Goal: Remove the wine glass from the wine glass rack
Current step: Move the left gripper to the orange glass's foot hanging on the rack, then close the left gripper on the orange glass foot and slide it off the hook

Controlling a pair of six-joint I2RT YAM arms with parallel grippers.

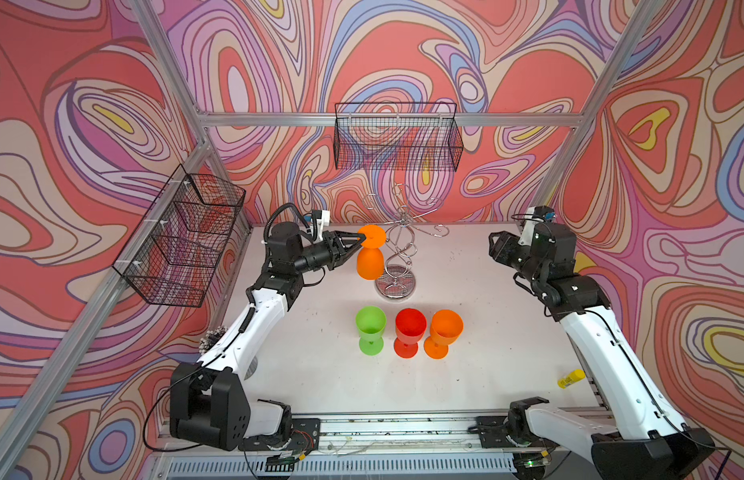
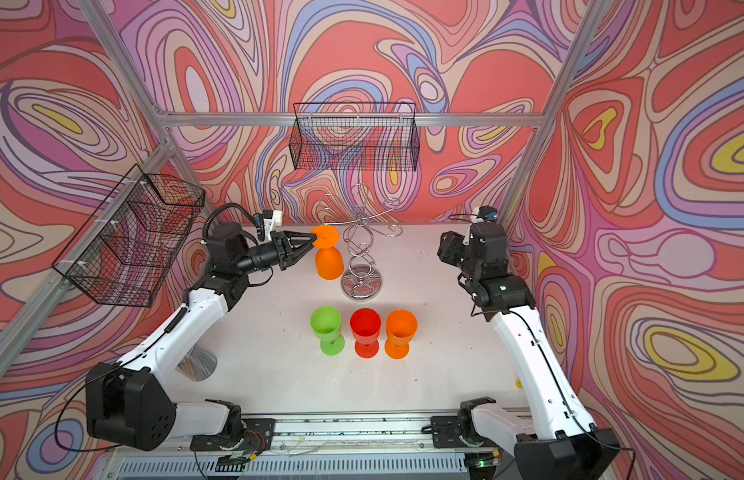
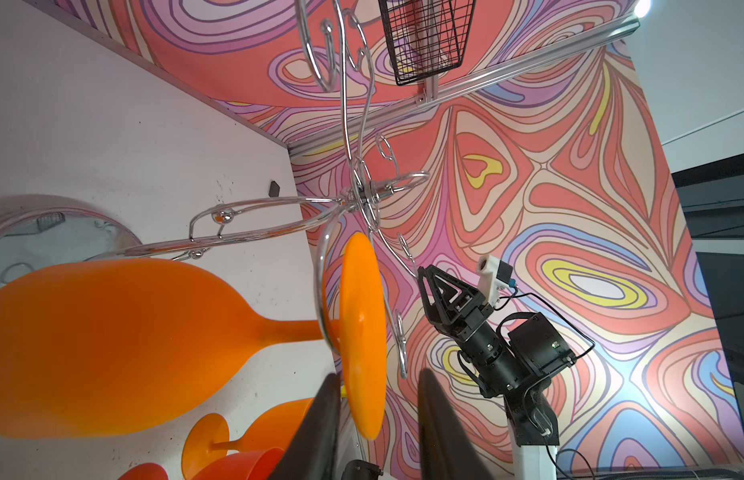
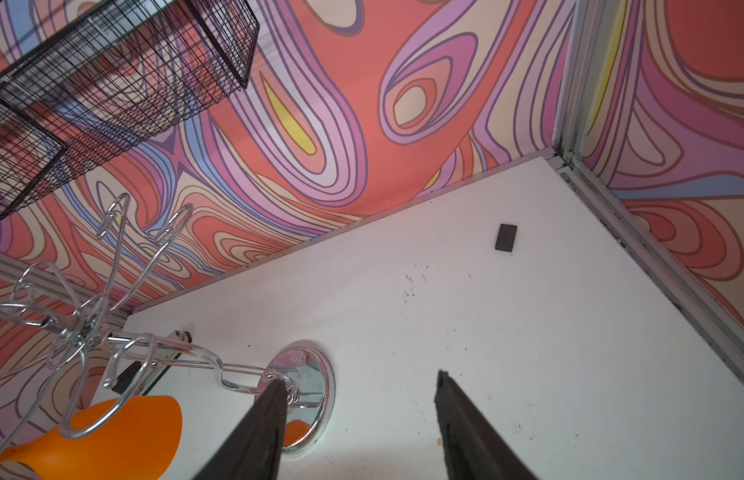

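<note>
**Top views.** In both top views the glass (image 1: 368, 259) hangs bowl-down from a hook of the rack (image 1: 395, 286). The left gripper (image 1: 362, 243) reaches in level at the foot's rim.

**Left wrist view.** The jaws are partly open and straddle the foot (image 3: 362, 324). One finger (image 3: 324, 415) lies against it and the other stands off, so nothing is clamped. Close squarely on the foot, then draw the stem out through the hook's open side. Keep the glass level, since twisting may tip the rack.

**Right wrist view.** The right gripper (image 4: 359, 377) is empty, with its jaws apart, well to the right of the rack.
</note>
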